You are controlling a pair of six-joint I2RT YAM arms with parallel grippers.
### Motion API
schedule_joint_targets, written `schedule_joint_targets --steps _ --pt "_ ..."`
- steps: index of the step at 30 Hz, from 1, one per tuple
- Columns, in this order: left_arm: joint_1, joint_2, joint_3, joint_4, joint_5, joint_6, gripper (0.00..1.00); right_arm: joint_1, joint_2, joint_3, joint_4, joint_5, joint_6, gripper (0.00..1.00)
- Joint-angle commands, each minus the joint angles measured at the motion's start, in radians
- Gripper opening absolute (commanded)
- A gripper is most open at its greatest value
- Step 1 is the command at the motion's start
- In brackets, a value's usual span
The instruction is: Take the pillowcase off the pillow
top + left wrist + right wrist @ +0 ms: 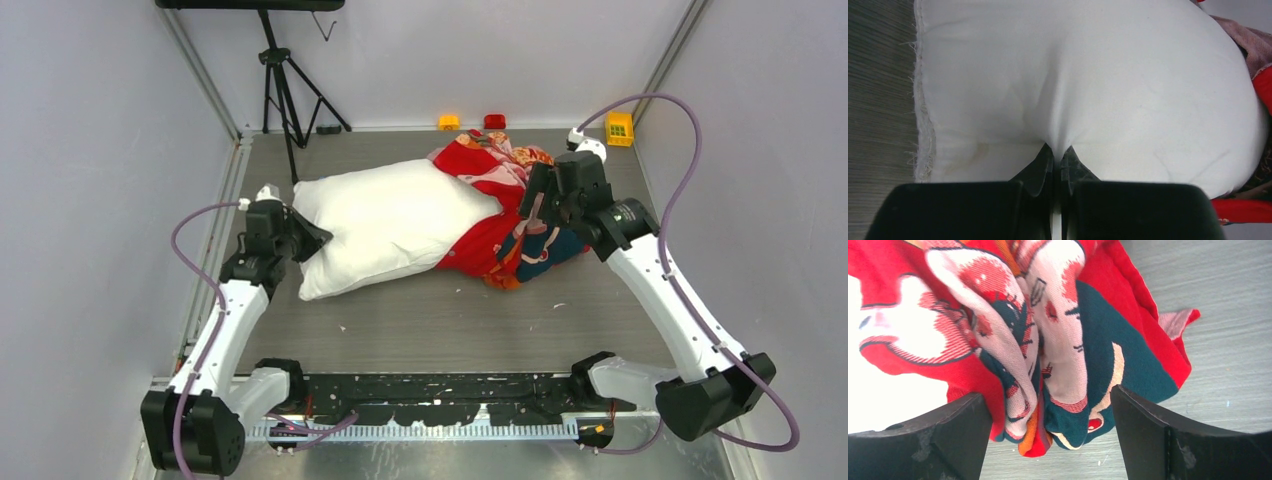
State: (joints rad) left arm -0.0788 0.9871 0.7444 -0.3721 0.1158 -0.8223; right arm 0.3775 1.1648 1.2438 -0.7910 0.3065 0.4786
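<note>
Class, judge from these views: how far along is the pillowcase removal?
Done: most of the pillow lies bare. In hand: left gripper pinches the pillow's bare end; right gripper stands open around the bunched pillowcase. To do: the pillow's other end sits inside it.

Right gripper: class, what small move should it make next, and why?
Probably close the right gripper on the pillowcase: its open jaws straddle the bunched folds, while the left gripper is shut on the pillow at its bare end, anchoring it for a pull.
</note>
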Motion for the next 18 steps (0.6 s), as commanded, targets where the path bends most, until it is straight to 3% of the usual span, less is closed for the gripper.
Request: schedule_joint_targets --steps 1,2,5,8,11,12,15,18 --pt "0.030 -0.046 0.122 -0.122 -0.086 0.099 0.00 -0.016 -0.058 0.107 0.030 -0.051 -0.035 0.88" --pt "0.029 -0.061 0.143 -0.132 -0.061 0.099 0.07 -0.016 -0.065 0.115 0.027 -0.065 -0.036 0.88" --pt "-0.007 -0.091 0.209 -0.166 -0.048 0.096 0.46 -0.016 -0.075 0.138 0.014 -0.117 -0.035 0.88" --pt "-0.109 -0.068 0.313 -0.253 -0.123 0.134 0.66 -0.016 -0.081 0.147 0.004 -0.146 -0.030 0.88" --pt "-0.279 -0.015 0.392 -0.297 -0.277 0.166 0.84 -0.014 -0.085 0.151 0.004 -0.182 -0.018 0.88" --pt "-0.340 0.012 0.415 -0.304 -0.320 0.174 0.95 -0.014 -0.081 0.153 0.004 -0.199 -0.009 0.88" --pt "-0.467 0.121 0.493 -0.336 -0.400 0.210 1.00 0.013 -0.052 0.180 -0.023 -0.182 0.007 0.88" --pt "-0.528 0.206 0.557 -0.358 -0.413 0.235 1.00 0.132 0.010 0.237 -0.097 0.018 -0.011 0.89"
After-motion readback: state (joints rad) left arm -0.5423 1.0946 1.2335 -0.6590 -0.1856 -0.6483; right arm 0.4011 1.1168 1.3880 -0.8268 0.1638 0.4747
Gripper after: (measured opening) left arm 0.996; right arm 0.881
